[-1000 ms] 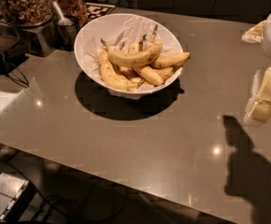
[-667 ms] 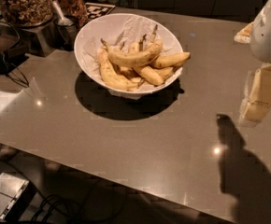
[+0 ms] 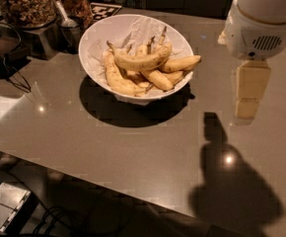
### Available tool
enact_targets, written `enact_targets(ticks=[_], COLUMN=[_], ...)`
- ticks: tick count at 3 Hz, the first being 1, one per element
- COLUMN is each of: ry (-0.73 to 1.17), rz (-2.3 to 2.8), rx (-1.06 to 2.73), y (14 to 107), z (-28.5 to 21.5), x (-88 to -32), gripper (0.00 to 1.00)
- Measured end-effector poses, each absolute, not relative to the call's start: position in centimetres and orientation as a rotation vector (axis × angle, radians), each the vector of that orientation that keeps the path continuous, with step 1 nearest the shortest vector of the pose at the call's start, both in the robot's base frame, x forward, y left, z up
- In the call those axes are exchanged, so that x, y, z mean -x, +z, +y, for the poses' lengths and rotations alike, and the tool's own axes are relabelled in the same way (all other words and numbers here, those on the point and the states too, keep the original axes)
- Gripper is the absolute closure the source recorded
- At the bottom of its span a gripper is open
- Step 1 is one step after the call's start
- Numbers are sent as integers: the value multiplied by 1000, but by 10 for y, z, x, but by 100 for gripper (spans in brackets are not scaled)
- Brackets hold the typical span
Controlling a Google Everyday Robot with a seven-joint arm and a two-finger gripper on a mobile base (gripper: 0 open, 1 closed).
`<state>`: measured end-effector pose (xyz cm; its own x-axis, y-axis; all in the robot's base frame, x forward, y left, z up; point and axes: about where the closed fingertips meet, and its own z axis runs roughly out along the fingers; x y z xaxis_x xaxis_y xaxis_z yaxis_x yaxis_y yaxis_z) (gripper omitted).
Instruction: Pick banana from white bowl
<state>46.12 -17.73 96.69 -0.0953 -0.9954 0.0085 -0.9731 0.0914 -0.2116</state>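
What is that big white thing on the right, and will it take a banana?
That is a robot's arm. The pale blocky part under it is its claw, the part that grabs. It hangs over the table, to the right of the bowl and not touching it. The one picture looks down on the table from above. Several bananas lie in the bowl on crumpled paper. The long curved banana on top is the one it should pick. I see nothing in the claw. Jars of nuts stand at the back left.
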Motion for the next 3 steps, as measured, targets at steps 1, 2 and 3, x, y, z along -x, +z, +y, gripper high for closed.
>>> enact_targets(ticks=[1, 2, 3], ry=[-259, -250, -259], rz=[2194, 2146, 2047], rx=[2003, 2002, 2073], y=[969, 971, 983], z=[-174, -165, -134], x=[-466, -473, -493], gripper=[0, 0, 0])
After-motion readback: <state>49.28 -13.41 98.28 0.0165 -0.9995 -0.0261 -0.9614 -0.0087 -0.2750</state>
